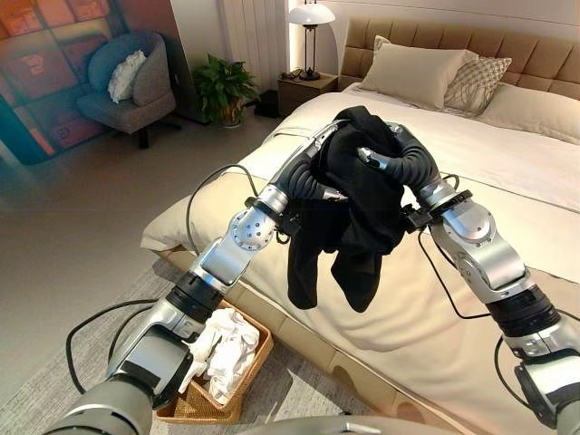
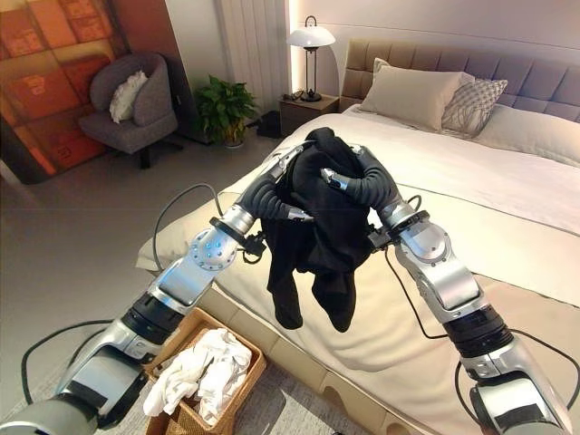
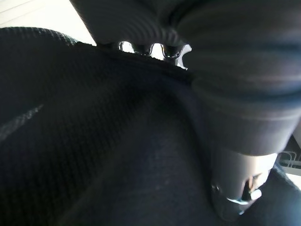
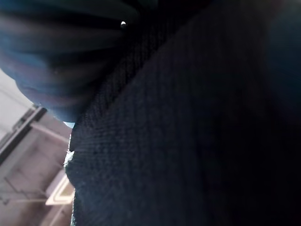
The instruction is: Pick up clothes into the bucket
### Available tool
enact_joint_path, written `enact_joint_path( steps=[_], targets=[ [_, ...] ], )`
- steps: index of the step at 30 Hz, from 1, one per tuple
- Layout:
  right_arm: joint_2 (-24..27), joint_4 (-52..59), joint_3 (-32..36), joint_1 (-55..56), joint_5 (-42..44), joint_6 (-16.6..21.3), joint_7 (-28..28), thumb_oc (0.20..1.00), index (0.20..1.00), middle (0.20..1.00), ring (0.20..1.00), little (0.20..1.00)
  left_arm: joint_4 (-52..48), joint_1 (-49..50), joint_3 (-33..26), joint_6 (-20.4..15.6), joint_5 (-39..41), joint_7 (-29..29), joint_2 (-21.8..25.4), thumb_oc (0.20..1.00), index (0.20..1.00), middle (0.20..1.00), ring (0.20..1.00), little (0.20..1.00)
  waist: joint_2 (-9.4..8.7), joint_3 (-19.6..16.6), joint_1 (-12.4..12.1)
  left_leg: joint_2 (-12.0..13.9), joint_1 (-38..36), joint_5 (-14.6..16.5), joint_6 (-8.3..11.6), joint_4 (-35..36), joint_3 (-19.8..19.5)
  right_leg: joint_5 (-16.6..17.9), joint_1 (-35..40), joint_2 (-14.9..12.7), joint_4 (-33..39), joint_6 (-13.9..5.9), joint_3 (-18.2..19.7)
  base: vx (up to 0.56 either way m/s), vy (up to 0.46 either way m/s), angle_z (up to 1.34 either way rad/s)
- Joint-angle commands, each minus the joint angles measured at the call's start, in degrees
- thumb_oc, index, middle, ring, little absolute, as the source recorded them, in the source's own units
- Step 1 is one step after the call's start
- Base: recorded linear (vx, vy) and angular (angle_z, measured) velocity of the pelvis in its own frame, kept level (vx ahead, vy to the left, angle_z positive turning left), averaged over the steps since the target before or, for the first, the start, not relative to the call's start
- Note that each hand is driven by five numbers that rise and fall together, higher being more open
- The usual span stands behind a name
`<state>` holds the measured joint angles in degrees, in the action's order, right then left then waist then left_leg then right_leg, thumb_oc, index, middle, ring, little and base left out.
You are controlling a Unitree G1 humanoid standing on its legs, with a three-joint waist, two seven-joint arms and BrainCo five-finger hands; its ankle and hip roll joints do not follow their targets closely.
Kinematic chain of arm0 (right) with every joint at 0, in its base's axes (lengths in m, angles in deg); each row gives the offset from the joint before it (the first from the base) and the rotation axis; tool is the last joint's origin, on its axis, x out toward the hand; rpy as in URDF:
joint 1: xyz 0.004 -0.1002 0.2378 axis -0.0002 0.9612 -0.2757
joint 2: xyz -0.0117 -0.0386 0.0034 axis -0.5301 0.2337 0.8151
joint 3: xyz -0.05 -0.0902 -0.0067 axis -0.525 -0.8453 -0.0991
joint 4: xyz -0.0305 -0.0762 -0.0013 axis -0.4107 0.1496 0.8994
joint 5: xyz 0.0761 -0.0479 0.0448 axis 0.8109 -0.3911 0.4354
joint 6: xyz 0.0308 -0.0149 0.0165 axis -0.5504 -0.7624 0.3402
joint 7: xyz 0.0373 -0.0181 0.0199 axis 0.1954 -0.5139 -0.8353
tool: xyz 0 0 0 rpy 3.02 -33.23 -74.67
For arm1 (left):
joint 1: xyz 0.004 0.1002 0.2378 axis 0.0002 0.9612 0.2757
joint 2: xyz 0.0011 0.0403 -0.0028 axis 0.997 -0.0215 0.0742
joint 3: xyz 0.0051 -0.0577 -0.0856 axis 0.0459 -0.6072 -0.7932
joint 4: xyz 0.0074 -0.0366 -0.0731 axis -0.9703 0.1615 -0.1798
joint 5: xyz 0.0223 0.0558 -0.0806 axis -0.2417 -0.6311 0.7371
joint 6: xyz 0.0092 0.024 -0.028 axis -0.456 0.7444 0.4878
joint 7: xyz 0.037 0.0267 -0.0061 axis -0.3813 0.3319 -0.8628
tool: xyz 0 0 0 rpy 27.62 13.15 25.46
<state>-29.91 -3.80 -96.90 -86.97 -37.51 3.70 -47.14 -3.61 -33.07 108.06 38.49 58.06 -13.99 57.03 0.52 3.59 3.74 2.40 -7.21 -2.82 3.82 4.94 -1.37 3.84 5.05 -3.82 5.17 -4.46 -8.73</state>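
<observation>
Held up over the bed [image 1: 507, 172] at frame centre, the black garment [image 1: 358, 199] hides both hands' fingers, grip unreadable, so its dangling ends may miss the basket [image 1: 237, 385] at lower left.

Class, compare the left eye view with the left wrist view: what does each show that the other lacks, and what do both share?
Left eye view alone: the bed, the basket with white clothes on the floor beside it, the armchair, plant, lamp and the right hand. Left wrist view alone: the weave of the cloth up close. Both: the black garment and the left hand against it.
</observation>
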Motion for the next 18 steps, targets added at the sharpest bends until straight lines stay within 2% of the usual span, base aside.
enact_joint_path(
  steps=[1, 4, 5, 6, 7, 10, 13, 15, 16, 17, 18],
  targets=[
    [-7.2, 13.3, 1.3, -9.6, 8.1, 8.3, -0.5, 0.200, 0.200, 0.200, 0.200, 0.200, 9.4, -4.9, 7.2, 2.1, -3.2, 1.2, -3.0, 1.000, 1.000, 1.000, 1.000, 1.000, -3.76, -1.8, 0.4, -1.9, 2.3, 6.5, -2.26, -6.7, -0.2, -4.7, 0.5, -3.5, -5.7, -3.32, -0.5, 0.02, 0.011, -0.09],
    [-8.5, 12.9, 0.6, -10.3, 10.8, 8.3, -0.4, 0.200, 0.200, 0.200, 0.200, 0.200, 9.6, -4.8, 7.2, 2.5, -3.0, 0.9, -3.3, 1.000, 1.000, 1.000, 1.000, 1.000, -3.76, -1.8, 0.3, -2.0, 2.4, 6.6, -2.38, -6.8, 0.1, -4.6, 0.1, -3.5, -5.8, -3.34, 0.1, 0.00, 0.012, -0.13],
    [-8.6, 12.9, 0.7, -10.4, 12.3, 7.4, -0.5, 0.200, 0.200, 0.200, 0.200, 0.200, 9.7, -0.5, 4.8, 1.8, -5.0, -1.1, 0.4, 1.000, 1.000, 1.000, 1.000, 1.000, -3.82, -1.7, -0.2, -2.1, 2.8, 6.5, -2.47, -7.0, 0.2, -4.3, -0.2, -3.6, -5.8, -3.29, 0.3, 0.00, 0.009, -0.09],
    [-8.7, 12.9, 0.7, -10.3, 12.3, 7.4, -0.5, 0.200, 0.200, 0.200, 0.200, 0.200, 9.6, -0.3, 4.7, 1.8, -5.0, -1.0, 0.5, 1.000, 1.000, 1.000, 1.000, 1.000, -3.80, -1.8, -0.1, -2.0, 2.6, 6.7, -2.45, -7.0, 0.2, -4.6, -0.1, -3.5, -5.8, -3.30, 0.3, 0.01, 0.021, -0.15],
    [-8.0, 13.2, 0.4, -11.2, 14.1, 8.4, -1.2, 0.200, 0.200, 0.200, 0.200, 0.200, 8.0, 3.3, 4.3, 1.2, -3.8, 2.2, 3.1, 1.000, 1.000, 1.000, 1.000, 1.000, -3.80, -1.9, -0.6, -2.0, 2.7, 6.8, -2.33, -7.0, 0.2, -4.5, -0.1, -3.5, -5.8, -3.24, 0.4, 0.03, 0.015, -0.17],
    [-9.0, 15.0, -0.3, -10.4, 19.0, 8.6, -2.1, 0.200, 0.200, 0.200, 0.200, 0.200, 5.4, 6.3, 3.5, 0.9, -3.6, 2.9, 4.5, 1.000, 1.000, 1.000, 1.000, 1.000, -3.93, -1.7, -1.0, -2.1, 2.8, 6.9, -2.31, -7.1, 0.1, -4.5, -0.1, -3.5, -5.8, -3.20, 0.5, 0.01, 0.008, -0.08],
    [-9.4, 15.2, -0.9, -9.7, 23.2, 7.9, -2.9, 0.200, 0.200, 0.200, 0.200, 0.200, 4.2, 7.6, 3.0, 1.0, -3.7, 2.9, 5.1, 1.000, 1.000, 1.000, 1.000, 1.000, -4.14, -1.6, -1.1, -2.2, 2.9, 7.0, -2.29, -7.2, 0.1, -4.4, -0.2, -3.5, -5.7, -3.22, 0.6, 0.00, 0.000, 0.00],
    [-10.8, 15.1, -3.5, -10.3, 27.4, 6.9, -3.1, 0.200, 0.200, 0.200, 0.200, 0.200, 6.8, -0.7, 8.0, 3.0, -4.4, 1.7, -1.9, 1.000, 1.000, 1.000, 1.000, 1.000, -4.35, -1.9, -0.1, -2.3, 3.1, 7.0, -2.37, -7.4, 0.2, -4.5, -0.7, -3.5, -5.9, -3.21, 1.2, 0.01, -0.006, 0.04],
    [-10.8, 14.8, -2.9, -9.8, 28.1, 6.8, -3.0, 0.200, 0.200, 0.200, 0.200, 0.200, 7.0, -1.8, 7.3, 3.3, -4.6, 1.1, -1.9, 1.000, 1.000, 1.000, 1.000, 1.000, -4.29, -1.7, -0.1, -2.3, 3.1, 7.0, -2.43, -7.4, 0.3, -4.5, -0.8, -3.5, -6.0, -3.21, 1.2, 0.00, 0.000, 0.00],
    [-10.0, 14.5, -2.2, -9.7, 27.3, 5.7, -2.3, 0.200, 0.200, 0.200, 0.200, 0.200, 7.4, 0.9, 4.8, 2.8, -6.3, -1.4, 0.4, 1.000, 1.000, 1.000, 1.000, 1.000, -4.42, -1.7, -0.5, -2.3, 3.1, 7.0, -2.46, -7.3, 0.3, -4.5, -0.8, -3.6, -5.9, -3.16, 1.2, 0.01, 0.003, -0.06],
    [-9.2, 14.0, -2.2, -9.7, 28.5, 6.1, -3.5, 0.200, 0.200, 0.200, 0.200, 0.200, 7.4, 3.1, 4.0, 2.3, -5.5, 0.8, 2.2, 1.000, 1.000, 1.000, 1.000, 1.000, -4.51, -1.7, -0.7, -2.3, 3.0, 7.1, -2.38, -7.3, 0.2, -4.4, -0.7, -3.6, -5.9, -3.13, 1.2, 0.00, 0.001, -0.10]
  ],
)
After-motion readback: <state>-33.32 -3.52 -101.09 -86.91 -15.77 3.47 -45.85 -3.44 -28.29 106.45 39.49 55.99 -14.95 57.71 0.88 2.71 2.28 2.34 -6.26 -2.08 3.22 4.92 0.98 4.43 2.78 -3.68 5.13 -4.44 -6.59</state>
